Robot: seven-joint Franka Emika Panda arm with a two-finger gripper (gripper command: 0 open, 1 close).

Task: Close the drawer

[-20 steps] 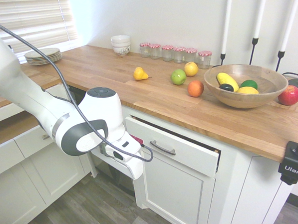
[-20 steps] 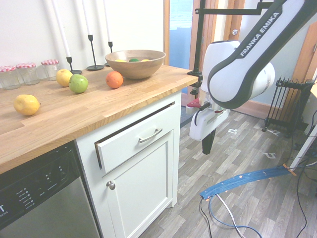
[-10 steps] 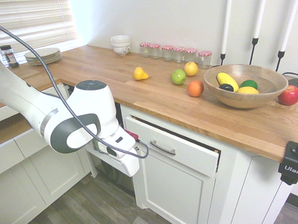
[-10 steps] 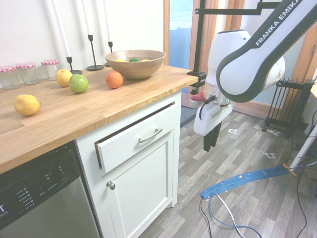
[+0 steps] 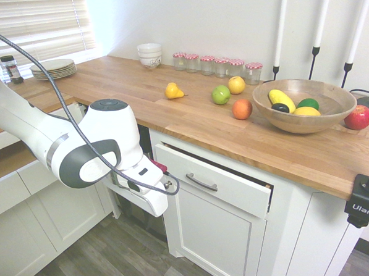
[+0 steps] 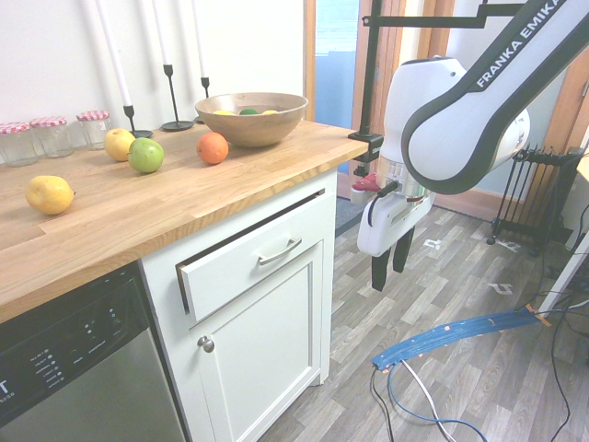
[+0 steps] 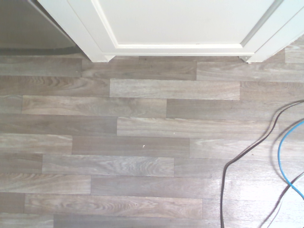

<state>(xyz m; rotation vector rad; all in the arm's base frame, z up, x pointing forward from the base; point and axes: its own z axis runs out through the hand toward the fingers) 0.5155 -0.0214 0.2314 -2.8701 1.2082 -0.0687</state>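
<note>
The pincer (image 6: 388,269) hangs pointing straight down at the end of the white arm (image 6: 460,120), out in front of the cabinet and above the grey plank floor (image 6: 442,295). Its two dark fingers (image 6: 378,273) stand visibly apart with clear air between them, and they hold nothing. In the first exterior view the fingers are hidden behind the white hand body (image 5: 141,190), so the gap shows only from the other side.

The drawer (image 6: 248,267) sits just under the edge of the worktop (image 6: 138,212), level with or a little above the pincer and off to its side, with open space between the two; nothing of the arm touches it. It is pulled out a short way: a dark gap runs along the top of its white panel front and down one end. Its curved silver handle (image 6: 280,250) faces out toward the room. From the opposite camera the same drawer (image 5: 215,186) juts from the cabinet face beside the arm's hand.

Below the drawer is a white cabinet door (image 6: 267,359) with a round knob (image 6: 206,343), and the wrist view looks down on the foot of that white door (image 7: 185,23) and the planks.

On the worktop stand a wooden bowl (image 5: 305,107) of fruit, a red apple (image 5: 357,117), an orange (image 5: 242,109), a green apple (image 5: 220,94), red-lidded jars (image 5: 218,65) and tall white candles (image 5: 281,28).
</note>
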